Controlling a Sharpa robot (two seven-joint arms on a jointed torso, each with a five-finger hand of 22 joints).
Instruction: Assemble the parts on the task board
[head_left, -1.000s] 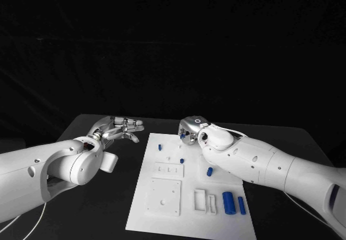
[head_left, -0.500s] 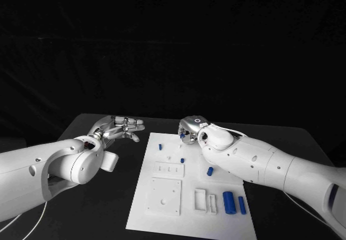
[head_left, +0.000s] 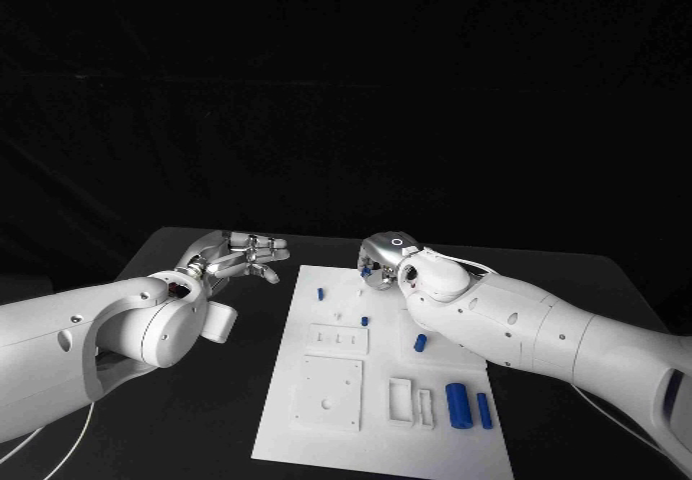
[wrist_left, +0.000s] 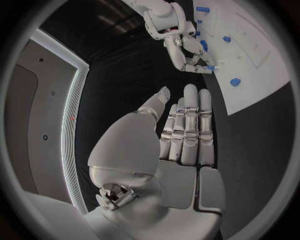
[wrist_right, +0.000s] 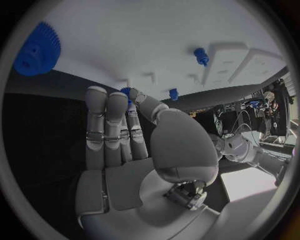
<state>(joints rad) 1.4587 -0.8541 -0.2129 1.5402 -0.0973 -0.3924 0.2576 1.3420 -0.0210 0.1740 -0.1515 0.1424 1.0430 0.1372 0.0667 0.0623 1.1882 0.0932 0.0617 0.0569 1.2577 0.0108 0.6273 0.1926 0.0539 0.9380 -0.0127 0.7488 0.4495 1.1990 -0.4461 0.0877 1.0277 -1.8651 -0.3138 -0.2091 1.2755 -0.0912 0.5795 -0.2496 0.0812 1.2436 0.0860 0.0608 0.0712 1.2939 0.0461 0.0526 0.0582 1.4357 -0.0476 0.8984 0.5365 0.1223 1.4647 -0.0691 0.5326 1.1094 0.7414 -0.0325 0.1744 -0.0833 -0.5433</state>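
The white task board (head_left: 325, 420) lies in the middle of the table. Small blue pegs (head_left: 320, 294) (head_left: 365, 321) (head_left: 420, 343) stand on it, and two blue cylinders (head_left: 457, 405) lie near its front right corner. My right hand (head_left: 384, 262) hovers over the board's far end and pinches a small blue part (wrist_right: 125, 91) between thumb and a finger; the same part (wrist_left: 210, 67) shows at its fingertips in the left wrist view. My left hand (head_left: 240, 256) floats left of the board's far corner, fingers straight (wrist_left: 186, 130), holding nothing.
A blue gear (wrist_right: 36, 50) lies on the board (wrist_right: 125, 45) beyond my right hand's fingers, with a blue peg (wrist_right: 200, 55) further along. White raised blocks (head_left: 332, 392) and slotted frames (head_left: 410, 400) sit on the board's near half. The black table (head_left: 188, 420) extends left of the board.
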